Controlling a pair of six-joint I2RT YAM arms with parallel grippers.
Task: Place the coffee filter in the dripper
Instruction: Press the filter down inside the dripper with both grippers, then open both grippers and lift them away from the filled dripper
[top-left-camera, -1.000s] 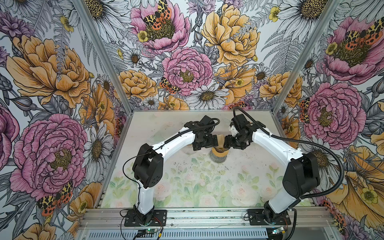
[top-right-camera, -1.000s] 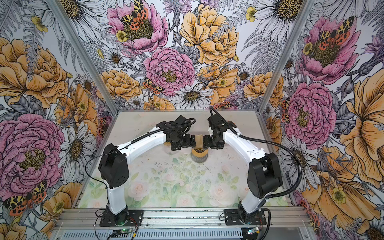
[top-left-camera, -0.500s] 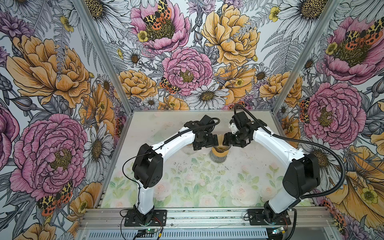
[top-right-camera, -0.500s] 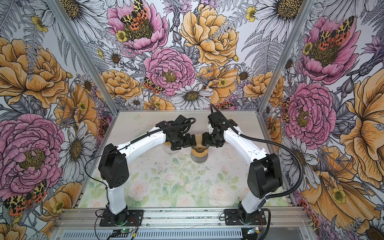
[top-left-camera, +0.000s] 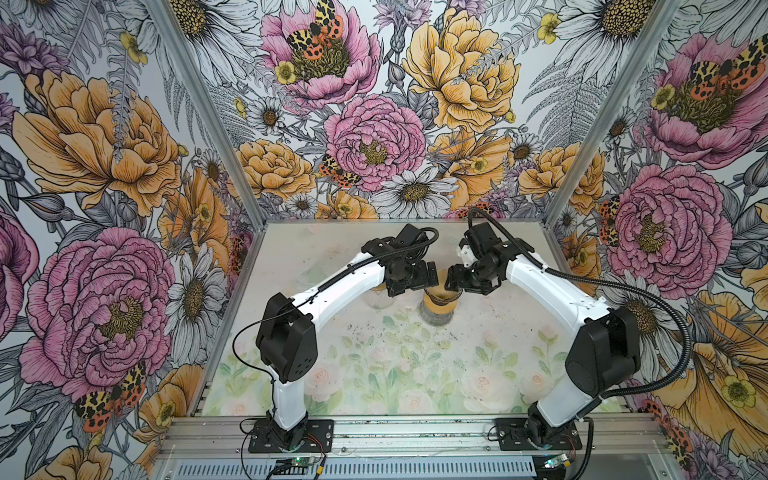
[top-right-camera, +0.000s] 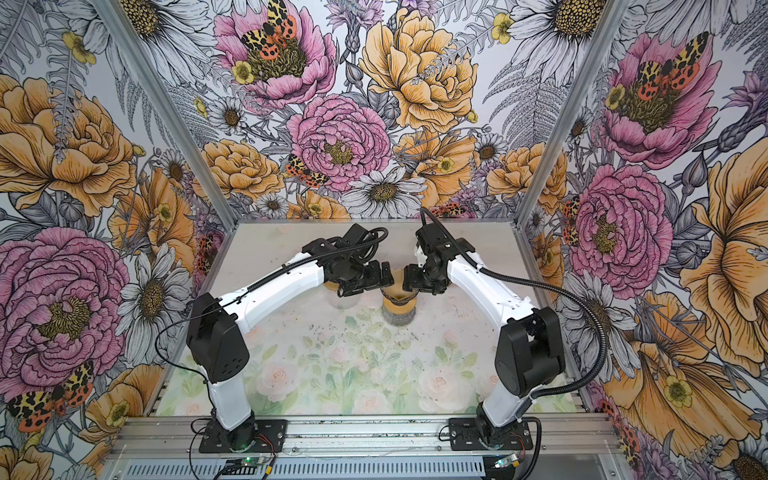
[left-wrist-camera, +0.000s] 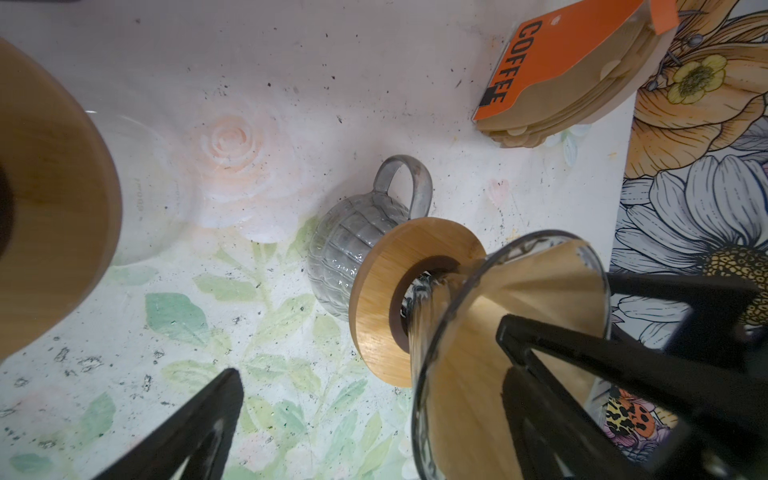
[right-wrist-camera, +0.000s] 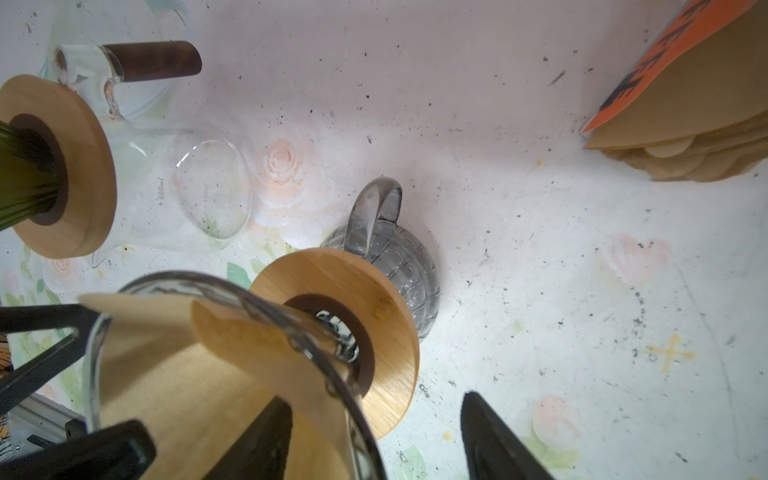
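Scene: you look down on a flower-printed bench (top-left-camera: 415, 365); two arms meet over its middle, toward the far side.
Dripper: the dripper (left-wrist-camera: 376, 299) is a clear glass cone with a round wooden collar. It sits on a grey ribbed mug (left-wrist-camera: 345, 249).
Coffee filter: the brown paper coffee filter (left-wrist-camera: 548, 286) lies inside the dripper's cone, against the glass. One edge stands a little above the rim.
Left fingers: your left fingers (left-wrist-camera: 199, 424) are spread as wide as they go and hold nothing. One reaches across the cone's mouth in front of the paper; the other hangs outside, over the bench.
Right fingers: your right fingers (right-wrist-camera: 494, 440) are partly spread, gripping nothing. One lies over the paper at the cone's mouth; the other is outside, past the collar.
Glass pot: a clear glass pot (right-wrist-camera: 199, 195) with a dark handle stands left of the mug.
Spare papers: a stack of filters (right-wrist-camera: 706, 124) under an orange card lies well apart from the mug.
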